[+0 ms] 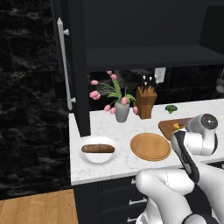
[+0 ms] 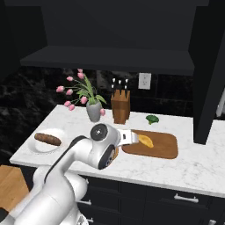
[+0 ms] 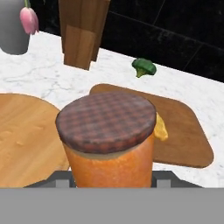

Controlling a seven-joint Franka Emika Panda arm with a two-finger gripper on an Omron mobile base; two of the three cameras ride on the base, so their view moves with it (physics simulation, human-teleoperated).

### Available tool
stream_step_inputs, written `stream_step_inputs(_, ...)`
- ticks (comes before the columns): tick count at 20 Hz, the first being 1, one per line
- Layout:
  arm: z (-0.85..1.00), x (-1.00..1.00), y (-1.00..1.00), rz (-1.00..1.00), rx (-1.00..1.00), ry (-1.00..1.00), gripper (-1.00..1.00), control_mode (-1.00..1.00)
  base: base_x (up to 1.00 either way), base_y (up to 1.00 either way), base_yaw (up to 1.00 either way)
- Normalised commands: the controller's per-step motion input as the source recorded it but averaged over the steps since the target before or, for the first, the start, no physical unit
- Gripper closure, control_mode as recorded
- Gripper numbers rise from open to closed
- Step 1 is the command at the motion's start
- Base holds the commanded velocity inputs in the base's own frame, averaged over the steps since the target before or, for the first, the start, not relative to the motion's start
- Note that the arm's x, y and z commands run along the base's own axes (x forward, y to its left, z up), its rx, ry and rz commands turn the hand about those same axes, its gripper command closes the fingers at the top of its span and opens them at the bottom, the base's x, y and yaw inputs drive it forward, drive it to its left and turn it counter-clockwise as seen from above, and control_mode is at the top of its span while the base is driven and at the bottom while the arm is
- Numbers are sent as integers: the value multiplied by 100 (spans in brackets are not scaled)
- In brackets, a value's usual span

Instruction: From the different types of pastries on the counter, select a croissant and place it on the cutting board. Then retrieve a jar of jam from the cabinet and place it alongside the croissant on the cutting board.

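Hand view: jar of jam (image 3: 108, 144), orange with a brown checked lid, pinched in the gripper (image 3: 109, 181), hanging over the near left corner of the cutting board (image 3: 183, 131). Just behind the jar, croissant (image 3: 160, 127) lying on the board. Left of the board, round wooden plate (image 3: 26, 140) on the white marble table (image 3: 52, 78). Farther back: knife block (image 3: 81, 33), broccoli floret (image 3: 143, 68), grey vase of pink tulips (image 3: 15, 24). Far left in the left base view, baguette (image 1: 98, 148) on a white plate (image 1: 98, 156), beside the black cabinet (image 1: 76, 65).
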Motion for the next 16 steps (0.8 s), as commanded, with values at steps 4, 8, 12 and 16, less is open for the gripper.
stream_step_inputs(4, -23, 59, -3, 0, 3, 0, 100, -100, 0, 0, 0)
stream_step_inputs(8, -24, 63, -1, 0, 1, 0, 100, -100, 0, 0, 0)
stream_step_inputs(12, -42, 66, -31, -2, 3, 4, 100, -100, 0, 0, 0)
stream_step_inputs(16, -47, 47, -35, -1, 5, 1, 100, -100, 0, 0, 0)
